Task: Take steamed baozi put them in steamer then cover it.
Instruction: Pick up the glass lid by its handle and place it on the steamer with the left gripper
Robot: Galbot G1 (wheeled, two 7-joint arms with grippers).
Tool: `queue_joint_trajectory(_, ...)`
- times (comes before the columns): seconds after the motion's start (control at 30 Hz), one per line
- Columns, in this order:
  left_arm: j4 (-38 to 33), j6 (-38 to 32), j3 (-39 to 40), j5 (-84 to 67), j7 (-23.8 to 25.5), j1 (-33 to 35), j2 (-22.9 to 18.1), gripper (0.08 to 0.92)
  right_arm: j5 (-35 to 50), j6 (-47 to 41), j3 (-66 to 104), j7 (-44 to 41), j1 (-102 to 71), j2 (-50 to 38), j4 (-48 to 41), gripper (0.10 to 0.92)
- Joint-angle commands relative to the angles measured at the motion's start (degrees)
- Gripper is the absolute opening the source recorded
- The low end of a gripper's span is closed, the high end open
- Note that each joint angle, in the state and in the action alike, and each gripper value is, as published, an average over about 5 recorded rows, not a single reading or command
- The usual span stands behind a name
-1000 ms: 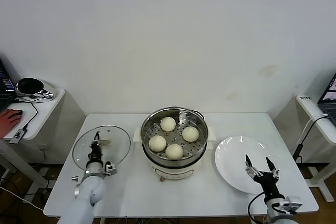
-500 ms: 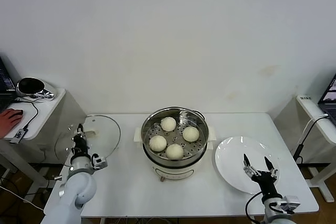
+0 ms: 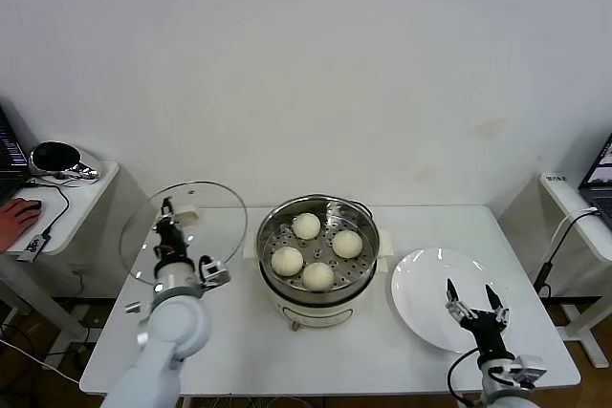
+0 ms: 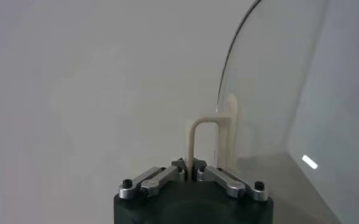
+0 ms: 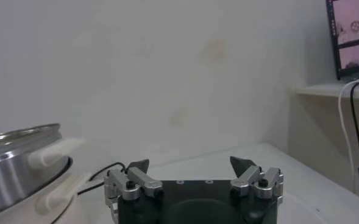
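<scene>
Head view: left claw (image 3: 168,220) clamped on the cover (image 3: 184,233) handle, right claw (image 3: 470,302) spread apart over the plate (image 3: 426,279); no writing readable.

Four cream-white buns (image 3: 316,250) sit on a shiny steel tray dotted with small round holes, inside the silvery pot (image 3: 317,236) at the frame's centre; its base is cream-white. At left centre, the lid (image 3: 184,234) is clear glass with a thin metal rim and a cream-white handle (image 4: 208,142). The plate (image 3: 442,312) at lower right is plain white, as is the table (image 3: 239,341).
</scene>
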Motion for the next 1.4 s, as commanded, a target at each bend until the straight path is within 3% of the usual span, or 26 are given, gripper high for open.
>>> queue_joint_trajectory(0.03, 0.52, 2.89, 9.90, 9.86, 6.54, -8.27, -11.18, 0.136, -1.25, -0.06, 0.34, 0.11, 0.35, 0.73, -1.03, 0.823)
queue_joint_trajectory(0.4, 8.47, 2.91, 20.88, 11.48, 6.98, -13.45, -19.60, 0.136, -2.25, -0.16, 1.95, 0.20, 0.53, 1.55, -2.36, 0.823)
queue_joint_trajectory(0.63, 13.49, 2.96, 27.62, 8.70, 5.04, -14.80, -21.25, 0.136, -3.15, -0.07, 1.68, 0.17, 0.78, 2.09, -3.18, 0.823)
queue_joint_trajectory(1.4, 15.57, 2.98, 21.96, 19.28, 8.05, -10.69, -21.50, 0.136, -4.29, -0.56, 0.73, 0.19, 2.36, 2.44, -4.32, 0.823)
